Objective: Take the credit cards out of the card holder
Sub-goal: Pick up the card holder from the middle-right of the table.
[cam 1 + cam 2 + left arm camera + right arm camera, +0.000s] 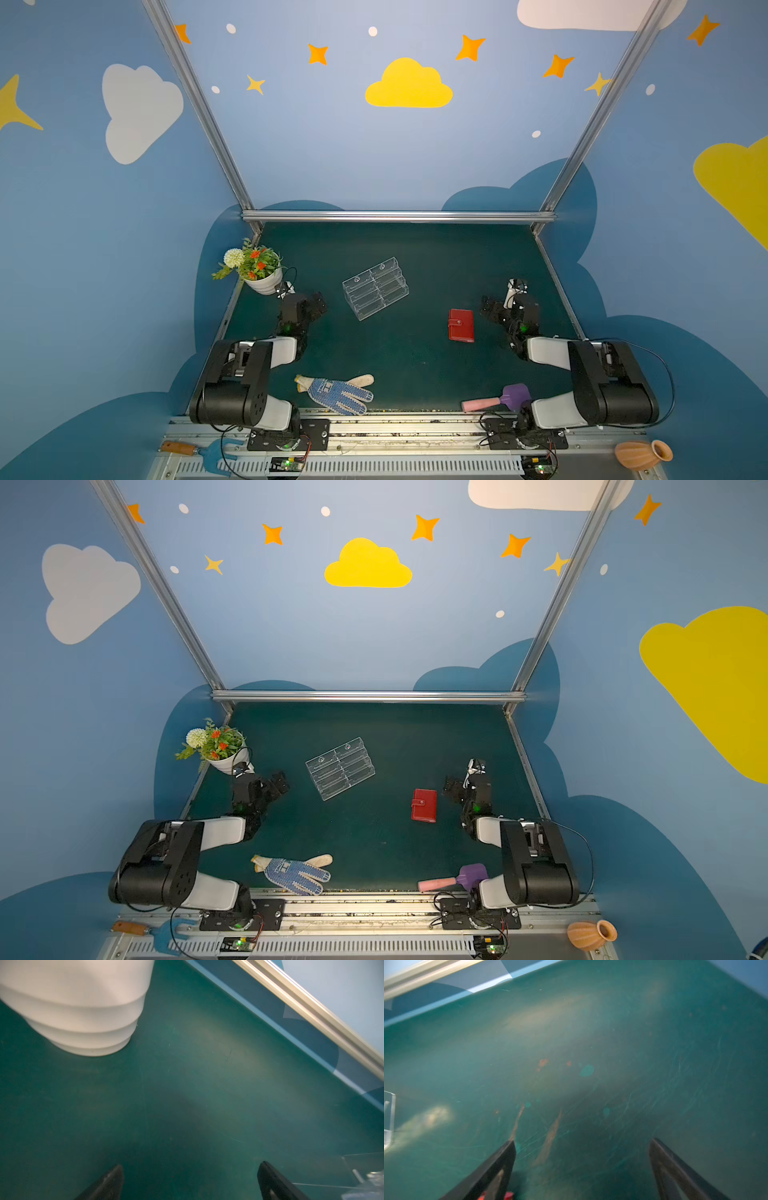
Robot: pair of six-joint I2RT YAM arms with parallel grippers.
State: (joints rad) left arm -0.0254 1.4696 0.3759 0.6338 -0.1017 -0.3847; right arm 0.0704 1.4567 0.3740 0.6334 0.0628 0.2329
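1. The small red leather-like card holder (461, 325) (424, 805) lies flat on the dark green table mat (415, 249), right of the middle in both top views. Its snap strap is fastened, so it is closed and the credit cards cannot be seen.
2. The right gripper (490, 309) hangs near the card holder, on its right and a little further back, and does not touch it. In the right wrist view (582, 1141) its two black fingers stand wide apart with only bare mat between them, so it is released and holds nothing.
3. The left gripper (316, 304) is at the left side of the mat, near the white ribbed flower pot (262, 283) (83, 1012). In the left wrist view (191, 1164) its fingers are also spread, with nothing between them.
4. The clear acrylic tiered stand (376, 288) is between the two grippers, further back than the card holder and apart from it.
5. Near the front edge lie a white knitted glove with blue dots (338, 395) and a small purple scoop with a pink handle (498, 399).
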